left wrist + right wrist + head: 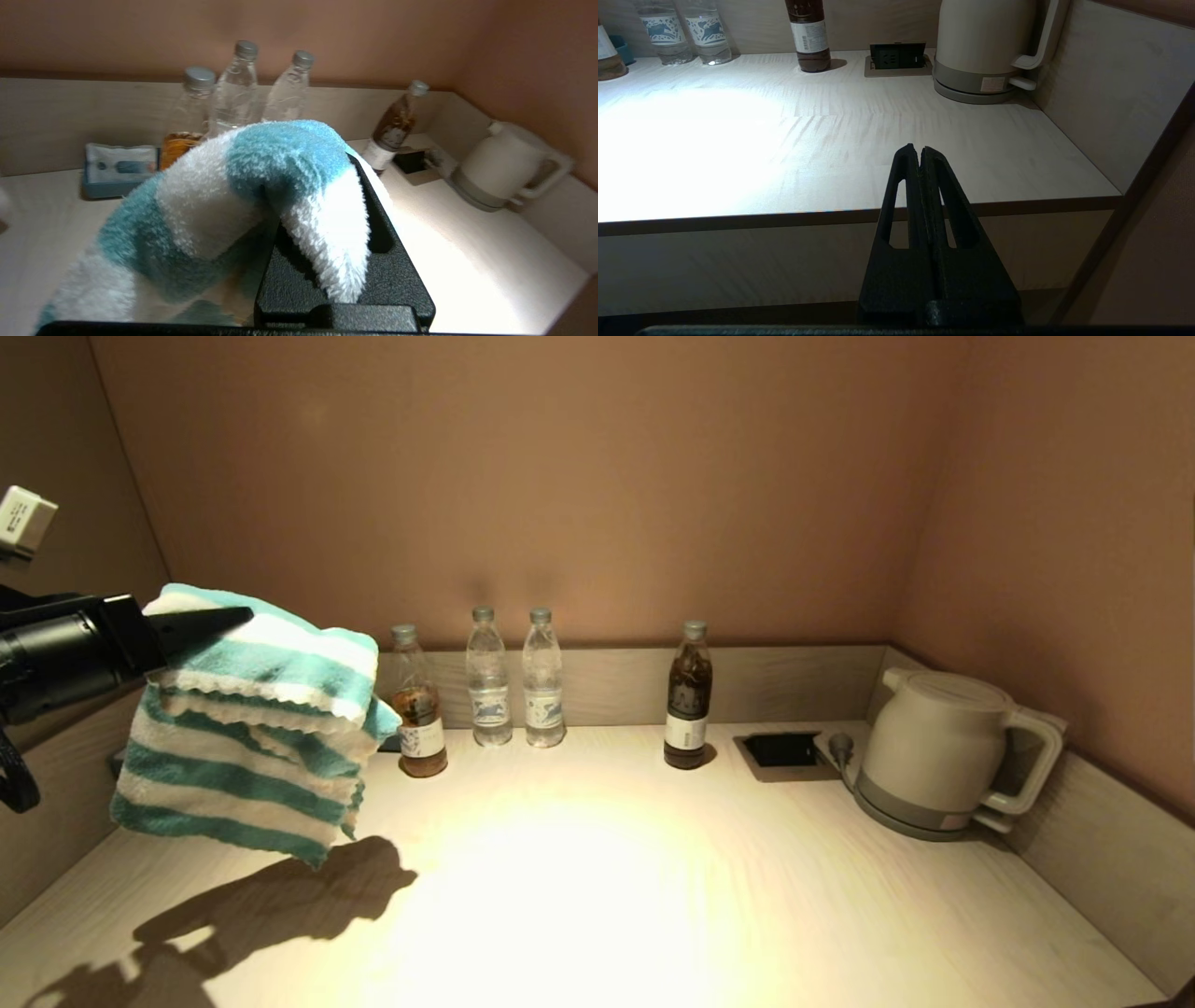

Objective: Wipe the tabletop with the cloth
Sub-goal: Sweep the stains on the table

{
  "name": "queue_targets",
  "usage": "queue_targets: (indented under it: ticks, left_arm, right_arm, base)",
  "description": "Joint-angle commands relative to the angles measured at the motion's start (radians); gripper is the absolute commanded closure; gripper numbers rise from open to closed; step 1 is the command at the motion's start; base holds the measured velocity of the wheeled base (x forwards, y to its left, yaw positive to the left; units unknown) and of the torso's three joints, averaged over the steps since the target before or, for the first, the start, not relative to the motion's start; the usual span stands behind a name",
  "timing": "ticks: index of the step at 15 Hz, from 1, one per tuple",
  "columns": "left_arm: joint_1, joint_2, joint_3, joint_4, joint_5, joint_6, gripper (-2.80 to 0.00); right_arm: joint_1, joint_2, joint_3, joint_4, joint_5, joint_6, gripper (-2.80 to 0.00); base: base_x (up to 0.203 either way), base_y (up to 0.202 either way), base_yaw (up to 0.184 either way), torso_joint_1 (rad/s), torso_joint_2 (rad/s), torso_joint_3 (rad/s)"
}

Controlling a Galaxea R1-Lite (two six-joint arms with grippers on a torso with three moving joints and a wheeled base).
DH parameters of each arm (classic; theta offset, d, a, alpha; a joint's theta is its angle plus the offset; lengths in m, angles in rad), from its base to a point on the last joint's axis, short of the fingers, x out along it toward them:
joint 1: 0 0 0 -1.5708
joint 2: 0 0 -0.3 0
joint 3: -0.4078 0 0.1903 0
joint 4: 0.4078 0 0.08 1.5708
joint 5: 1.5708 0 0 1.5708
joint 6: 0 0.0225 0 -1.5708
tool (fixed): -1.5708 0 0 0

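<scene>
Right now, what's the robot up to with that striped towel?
Left gripper shut on the cloth, held above the tabletop. Right gripper shut, parked off the front edge. Bottles, kettle along back.

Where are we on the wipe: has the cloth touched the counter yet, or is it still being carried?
Done: the left gripper is shut on the teal-and-white striped terry cloth. In hand: the cloth hangs in the air over the left side of the pale beige wood-grain tabletop, casting a shadow below, not touching. Left: lowering it and all the wiping. The right gripper sits shut and empty off the front edge.
</scene>
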State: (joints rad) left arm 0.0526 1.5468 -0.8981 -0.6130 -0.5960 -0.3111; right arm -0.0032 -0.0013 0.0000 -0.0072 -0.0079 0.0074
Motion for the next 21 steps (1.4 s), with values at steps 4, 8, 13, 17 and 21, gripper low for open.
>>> queue_targets:
  ticks: [4,8,13,17,21]
  left_arm:
    - [-0.101,0.001,0.021,0.078,0.346,0.189,0.00]
    - [-0.267,0.023,-0.169,0.510,0.579,0.143,0.00]
    - [-0.378,0.031,-0.240,0.591,0.591,0.012,0.00]
    - [-0.436,0.012,-0.303,0.592,0.598,-0.020,0.00]
    - [-0.484,0.005,-0.354,0.592,0.598,-0.021,0.00]
  right_arm:
    - [0.000,0.001,0.000,0.000,0.000,0.002,0.00]
    - [0.000,0.001,0.000,0.000,0.000,0.001,0.00]
    - [0.000,0.001,0.000,0.000,0.000,0.000,0.00]
    - [0.000,0.001,0.000,0.000,0.000,0.002,0.00]
    - [0.000,0.001,0.000,0.000,0.000,0.002,0.00]
  base:
    - [0.000,0.000,0.000,0.000,0.00,0.000]
    - [0.000,0.000,0.000,0.000,0.00,0.000]
    - [0.000,0.000,0.000,0.000,0.00,0.000]
    - [0.000,0.000,0.000,0.000,0.00,0.000]
    - [0.000,0.000,0.000,0.000,0.00,0.000]
